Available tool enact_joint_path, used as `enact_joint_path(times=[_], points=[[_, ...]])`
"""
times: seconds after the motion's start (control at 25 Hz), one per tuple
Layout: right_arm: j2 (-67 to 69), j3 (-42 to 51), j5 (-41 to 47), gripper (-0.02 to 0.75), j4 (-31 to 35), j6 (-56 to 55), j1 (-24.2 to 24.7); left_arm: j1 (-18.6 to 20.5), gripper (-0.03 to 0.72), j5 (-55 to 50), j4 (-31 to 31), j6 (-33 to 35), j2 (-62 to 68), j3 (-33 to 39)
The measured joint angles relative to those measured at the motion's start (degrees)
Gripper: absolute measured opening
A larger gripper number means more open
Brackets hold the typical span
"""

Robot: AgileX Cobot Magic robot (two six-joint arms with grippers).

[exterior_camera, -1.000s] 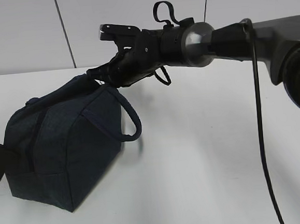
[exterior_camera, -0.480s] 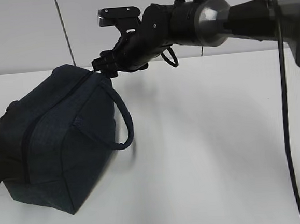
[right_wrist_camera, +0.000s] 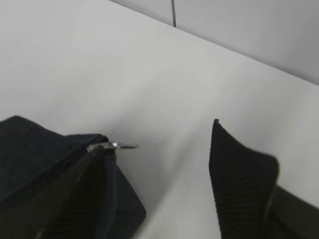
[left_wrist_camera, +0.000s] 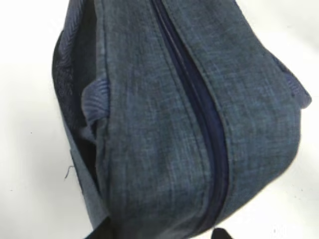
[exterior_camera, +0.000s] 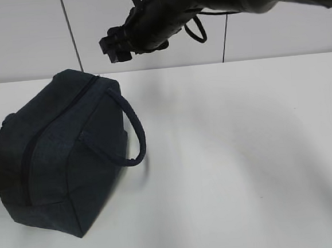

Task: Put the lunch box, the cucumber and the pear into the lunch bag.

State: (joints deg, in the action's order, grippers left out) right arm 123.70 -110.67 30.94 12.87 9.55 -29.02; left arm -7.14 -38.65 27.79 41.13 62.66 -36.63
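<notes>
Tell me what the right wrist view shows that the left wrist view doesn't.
Only the right wrist view shows the metal zipper pull at the corner of the lunch bag, one ribbed finger of the right claw away from it, and the wall behind the table.
Only the left wrist view shows the zipper line closed along the bag's top, plus the strap handle at its side.
Both share the navy bag resting on the white table.

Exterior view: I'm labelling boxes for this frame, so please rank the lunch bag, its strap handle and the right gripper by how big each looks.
1. lunch bag, clearly the largest.
2 and 3. strap handle and right gripper: I can't tell which looks larger, and the gripper hangs raised above the table at an uncertain depth, so I won't rank them.
</notes>
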Motion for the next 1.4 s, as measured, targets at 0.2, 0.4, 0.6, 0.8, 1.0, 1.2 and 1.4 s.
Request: enact_joint_path(times=[0.2, 0.4, 0.6, 0.8, 1.0, 1.2, 1.4], points=[[-3.4, 0.0, 11.8, 0.483, -9.5, -5.6, 0.0, 0.0, 0.341, -3.2, -10.1, -12.6, -3.6, 0.0], [-8.1, 0.6, 23.6, 0.439, -22.0, -13.7, 0.0, 0.0, 0.341, -7.3, -23.1, -29.1, -9.9, 0.0], [-16.9, 10.0, 27.9, 0.432, -24.1, -17.9, -0.1, 0.0, 0.341, -11.7, -30.9, -39.1, -18.8, 0.0], [-30.3, 27.3, 25.9, 0.432, -24.1, -20.2, -0.7, 0.0, 0.341, -14.3, -30.8, -40.4, -27.6, 0.0], [-47.0, 45.5, 24.4, 0.432, -24.2, -21.0, -0.7, 0.0, 0.341, -17.1, -30.5, -40.6, -34.6, 0.0], [-65.9, 59.7, 24.1, 0.431, -23.9, -21.7, -0.7, 0.0, 0.340, -20.7, -30.4, -40.6, -40.7, 0.0], [-86.1, 69.0, 26.4, 0.431, -23.1, -22.5, -0.7, 0.0, 0.340, -21.7, -24.9, -36.6, -44.7, 0.8]])
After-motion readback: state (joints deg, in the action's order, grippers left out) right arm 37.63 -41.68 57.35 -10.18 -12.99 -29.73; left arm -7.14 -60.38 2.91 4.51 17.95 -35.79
